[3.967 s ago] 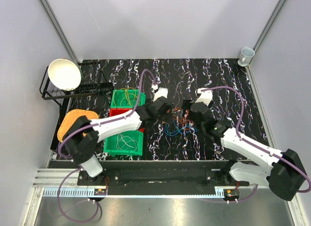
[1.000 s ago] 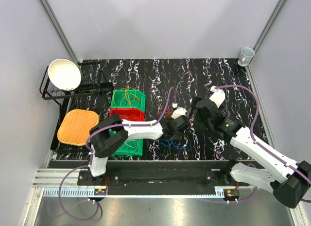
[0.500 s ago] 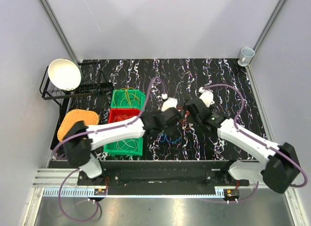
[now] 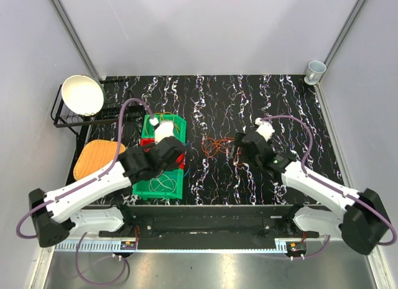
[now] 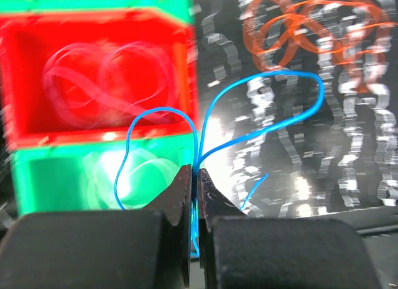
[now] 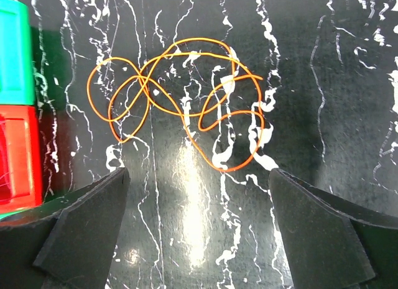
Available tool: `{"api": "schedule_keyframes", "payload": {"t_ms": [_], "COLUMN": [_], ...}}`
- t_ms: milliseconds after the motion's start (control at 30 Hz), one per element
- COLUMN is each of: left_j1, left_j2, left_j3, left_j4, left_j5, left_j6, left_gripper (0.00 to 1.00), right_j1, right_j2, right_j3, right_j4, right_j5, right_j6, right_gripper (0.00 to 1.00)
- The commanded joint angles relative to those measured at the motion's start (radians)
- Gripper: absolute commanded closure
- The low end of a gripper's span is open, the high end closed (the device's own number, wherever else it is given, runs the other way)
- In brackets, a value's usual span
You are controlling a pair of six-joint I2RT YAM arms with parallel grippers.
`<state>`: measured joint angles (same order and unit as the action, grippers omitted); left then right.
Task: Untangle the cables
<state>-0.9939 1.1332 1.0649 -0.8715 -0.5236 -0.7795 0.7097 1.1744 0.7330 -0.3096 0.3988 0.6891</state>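
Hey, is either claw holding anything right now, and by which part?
The left claw pinches the blue cable where its loops meet. The right claw is open, holding nothing, above the orange cable.

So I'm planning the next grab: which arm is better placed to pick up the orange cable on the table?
Right. The right gripper is open with the orange cable framed between its fingers. The left gripper is shut on the blue cable, off by the red bin.
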Motion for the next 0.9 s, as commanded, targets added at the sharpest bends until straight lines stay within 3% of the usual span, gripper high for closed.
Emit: {"api": "schedule_keyframes", "payload": {"t_ms": [0,333,533,867], "left_j1": [0.032,0.058,0.060,0.075], "left_j2": [-0.113,-0.265,-0.268,-0.245], "left_j3": [-0.074,-0.253,-0.325,-0.388], "left_j4": [-0.096,-0.141,-0.139,-0.138], "left_j5": [-0.058,-0.136,-0.182,-0.167], "left_j6": [-0.085,-0.283,-0.421,-0.631], "left_gripper": [1.00,1.00,1.00,0.99], "right_j1": [0.002,0.001,0.001,0.002], "right_j2": [-0.129,-0.214,-0.164,-0.127], "right_j3": [-0.066,-0.179,-0.159,-0.144], "right_j4": [0.085,0.256,0.282,0.285], "right_j5": [0.021,-0.136,-0.238,-0.267], "right_j6": [0.027,-0.060,-0.103,-0.115], "right_gripper": [0.00,0.02,0.05,0.05]}}
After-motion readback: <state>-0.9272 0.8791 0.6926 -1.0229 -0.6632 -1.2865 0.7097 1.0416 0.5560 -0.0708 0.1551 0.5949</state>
